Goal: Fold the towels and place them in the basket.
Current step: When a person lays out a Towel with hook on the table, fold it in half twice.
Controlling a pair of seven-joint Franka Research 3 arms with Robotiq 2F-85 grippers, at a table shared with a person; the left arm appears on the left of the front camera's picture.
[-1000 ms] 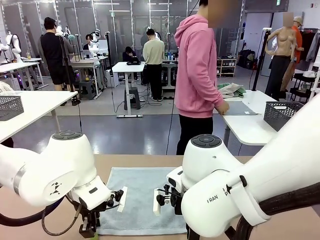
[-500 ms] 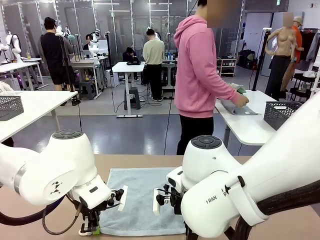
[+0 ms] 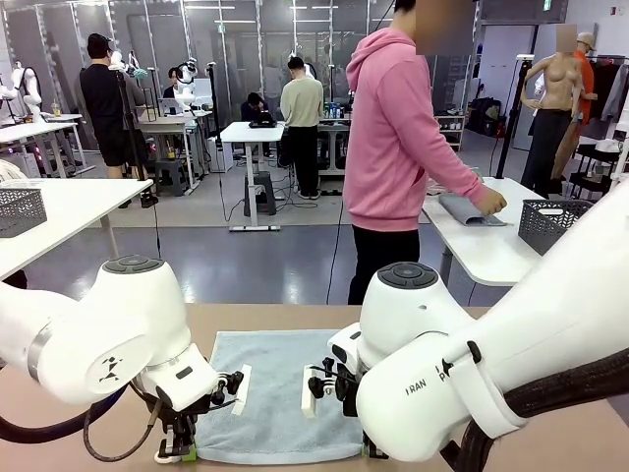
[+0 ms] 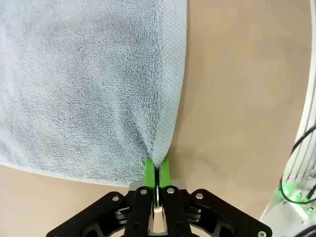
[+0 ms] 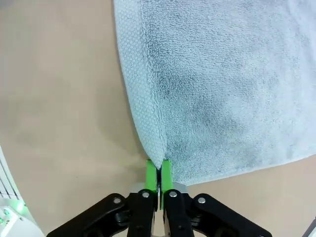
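Pale blue-grey towel (image 3: 280, 388) lies flat and unfolded on the tan table (image 3: 275, 317), between the two arms, long side running away from the robot. Terry pile up, woven border strips along both side edges.

Left wrist view: left gripper (image 4: 156, 166) clenched on a near corner of the towel, green pads (image 4: 149, 168) pressed together with cloth pinched between them. The fabric puckers into a small ridge at the pinch; the rest lies flat on the table.

Right wrist view: right gripper (image 5: 158, 169) likewise clamped on the other near corner, pads closed on the border strip, with the same small pucker rising from the pinch.

Front view: both grippers are low at the towel's near edge, largely hidden behind their own arms.

Beyond: a person in a pink hoodie stands at a white side table (image 3: 482, 251) to the right, one hand (image 3: 488, 204) resting on a grey folded cloth (image 3: 460, 208). A dark grey mesh basket (image 3: 550, 226) sits on that table, just beside the cloth.
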